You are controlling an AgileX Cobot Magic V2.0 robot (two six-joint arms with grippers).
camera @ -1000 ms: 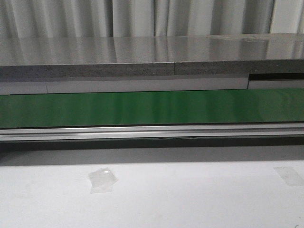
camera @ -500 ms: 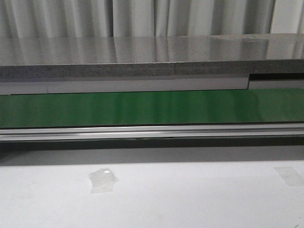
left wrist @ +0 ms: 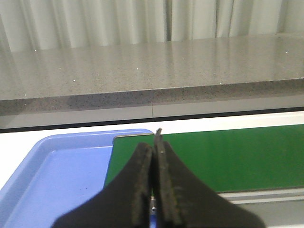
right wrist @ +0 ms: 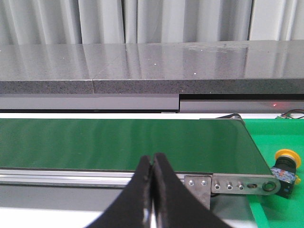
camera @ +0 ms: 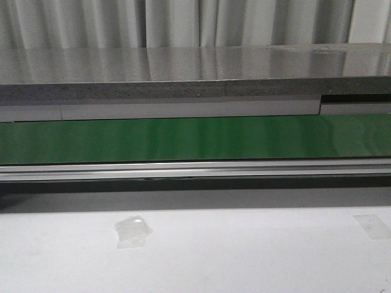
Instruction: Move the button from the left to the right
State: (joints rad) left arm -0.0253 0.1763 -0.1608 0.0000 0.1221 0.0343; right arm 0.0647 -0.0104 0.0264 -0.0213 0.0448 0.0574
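Observation:
The button [right wrist: 286, 171], a yellow round head on a dark boxy body, shows only in the right wrist view. It lies on a green surface [right wrist: 280, 137] just past the end of the green conveyor belt [right wrist: 123, 142]. My right gripper [right wrist: 153, 158] is shut and empty, well short of the button and to one side of it. My left gripper [left wrist: 154, 142] is shut and empty, over the other end of the belt [left wrist: 228, 152] beside a blue tray [left wrist: 57, 171]. Neither gripper nor the button shows in the front view, which shows only the belt [camera: 195, 139].
A grey stone-like counter [camera: 195, 76] runs behind the belt, with curtains behind it. An aluminium rail [camera: 195, 170] edges the belt's front. The white table [camera: 244, 256] carries two patches of clear tape [camera: 131, 232]. A metal bracket [right wrist: 237, 184] sits at the belt's end.

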